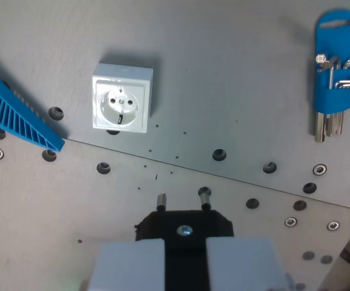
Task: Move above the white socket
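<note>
Nearest the lens, the gripper (pixel 185 267) grips a black plug (pixel 184 225) between its pale fingers (pixel 129 264), two pins pointing up the frame. Beyond it, on the grey plate (pixel 235 91), the white socket (pixel 122 97) sits up and to the wrist view's left. A blue ribbed wedge (pixel 19 112) lies far left, a blue key holder (pixel 333 66) far right.

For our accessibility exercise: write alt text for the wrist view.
A white socket sits on a grey plate, up and left of the gripper at the bottom edge. A blue ribbed wedge lies far left; a blue hex-key holder top right.
</note>
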You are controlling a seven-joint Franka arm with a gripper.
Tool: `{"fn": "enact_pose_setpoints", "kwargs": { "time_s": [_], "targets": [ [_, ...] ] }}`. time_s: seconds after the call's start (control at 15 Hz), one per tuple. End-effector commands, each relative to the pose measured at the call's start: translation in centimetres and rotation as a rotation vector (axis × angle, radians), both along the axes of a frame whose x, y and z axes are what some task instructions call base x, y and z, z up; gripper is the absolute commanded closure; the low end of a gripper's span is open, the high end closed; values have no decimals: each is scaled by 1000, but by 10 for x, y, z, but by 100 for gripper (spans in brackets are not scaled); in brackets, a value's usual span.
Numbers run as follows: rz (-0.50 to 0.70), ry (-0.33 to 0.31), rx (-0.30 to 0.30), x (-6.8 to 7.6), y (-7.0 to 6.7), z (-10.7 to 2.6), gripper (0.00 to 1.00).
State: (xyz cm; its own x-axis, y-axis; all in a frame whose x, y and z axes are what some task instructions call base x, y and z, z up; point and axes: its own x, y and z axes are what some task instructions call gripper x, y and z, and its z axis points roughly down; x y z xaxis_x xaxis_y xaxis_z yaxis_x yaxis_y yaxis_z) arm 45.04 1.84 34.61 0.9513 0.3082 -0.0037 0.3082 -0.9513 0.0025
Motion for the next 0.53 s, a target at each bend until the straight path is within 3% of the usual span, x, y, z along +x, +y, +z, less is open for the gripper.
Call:
{"fn": "enact_pose_setpoints", "kwargs": {
  "time_s": [0.07,0.53],
  "targets": [
    [-5,-7,1,-1,1,-3,100],
    [-24,-44,5,-5,4,-18,100]
  ]
}}
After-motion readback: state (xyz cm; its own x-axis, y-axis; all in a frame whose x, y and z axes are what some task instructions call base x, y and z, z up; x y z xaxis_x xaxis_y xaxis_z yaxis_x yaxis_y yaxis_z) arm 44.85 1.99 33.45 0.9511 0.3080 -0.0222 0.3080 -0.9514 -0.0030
